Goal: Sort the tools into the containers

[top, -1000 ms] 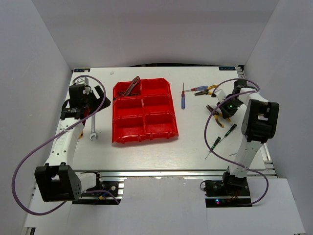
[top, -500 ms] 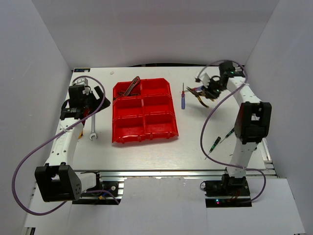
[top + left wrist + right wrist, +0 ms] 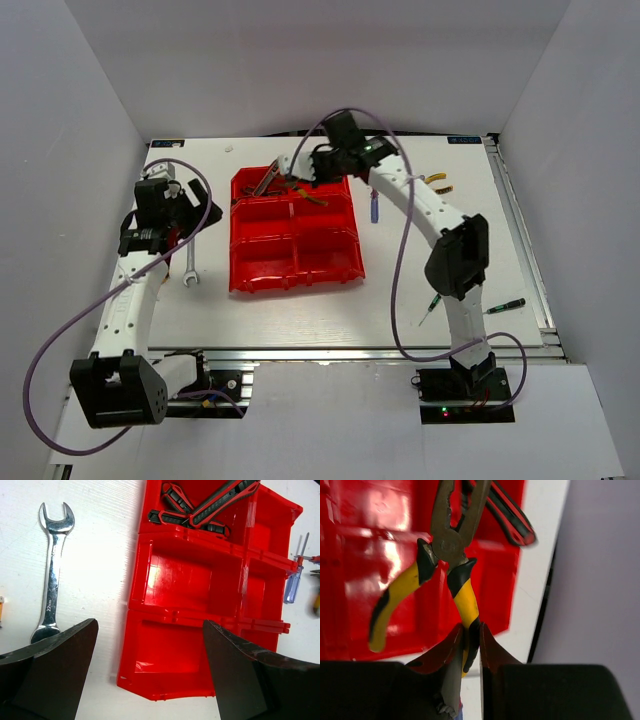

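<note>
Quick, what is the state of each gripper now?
Left gripper: jaws open, holding nothing.
Right gripper: jaws closed on the yellow-handled pliers.

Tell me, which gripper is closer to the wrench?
Left. The left gripper hovers open by the wrench, near one end. The right gripper is over the far row of the bins, holding yellow pliers.

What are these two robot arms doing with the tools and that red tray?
They are sorting tools into the red bins. The right gripper has its fingers clamped on one handle of the yellow-handled pliers, held above the far end of the bins. The red-black utility knives lie in a far bin. The left gripper hovers with its fingers open, beside the silver wrench on the table. A blue screwdriver and a green-black screwdriver wait on the right.
</note>
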Action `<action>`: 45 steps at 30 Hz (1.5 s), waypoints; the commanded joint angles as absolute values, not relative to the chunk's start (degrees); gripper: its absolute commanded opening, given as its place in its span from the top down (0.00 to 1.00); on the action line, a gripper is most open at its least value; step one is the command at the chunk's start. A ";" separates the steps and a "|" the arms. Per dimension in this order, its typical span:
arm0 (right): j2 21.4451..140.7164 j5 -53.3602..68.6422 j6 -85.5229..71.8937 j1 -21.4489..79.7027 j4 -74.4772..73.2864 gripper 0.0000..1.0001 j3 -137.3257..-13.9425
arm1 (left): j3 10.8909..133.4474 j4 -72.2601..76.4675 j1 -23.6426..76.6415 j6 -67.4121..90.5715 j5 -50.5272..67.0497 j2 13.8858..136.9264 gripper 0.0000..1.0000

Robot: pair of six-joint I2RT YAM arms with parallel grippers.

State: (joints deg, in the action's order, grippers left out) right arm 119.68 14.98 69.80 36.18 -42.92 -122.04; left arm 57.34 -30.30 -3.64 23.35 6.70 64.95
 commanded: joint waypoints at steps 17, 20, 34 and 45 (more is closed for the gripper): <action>127.26 5.80 72.16 46.40 -28.65 1.00 -117.25 | 54.93 -39.90 -3.96 22.59 3.60 53.97 0.03; 128.14 5.27 71.54 46.84 -28.04 1.00 -116.81 | 55.02 -40.60 -3.96 22.76 3.78 53.26 0.03; 127.71 7.46 66.89 47.02 -28.04 0.57 -115.66 | 56.33 -41.84 -4.04 23.73 4.04 54.22 0.03; 122.35 21.17 53.82 41.23 -34.53 0.53 -121.20 | 57.75 -40.34 -4.04 25.66 5.01 58.01 0.03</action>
State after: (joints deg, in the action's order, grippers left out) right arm 127.96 14.13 60.88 44.62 -32.40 -117.05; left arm 55.99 -41.45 -3.64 24.43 4.34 58.04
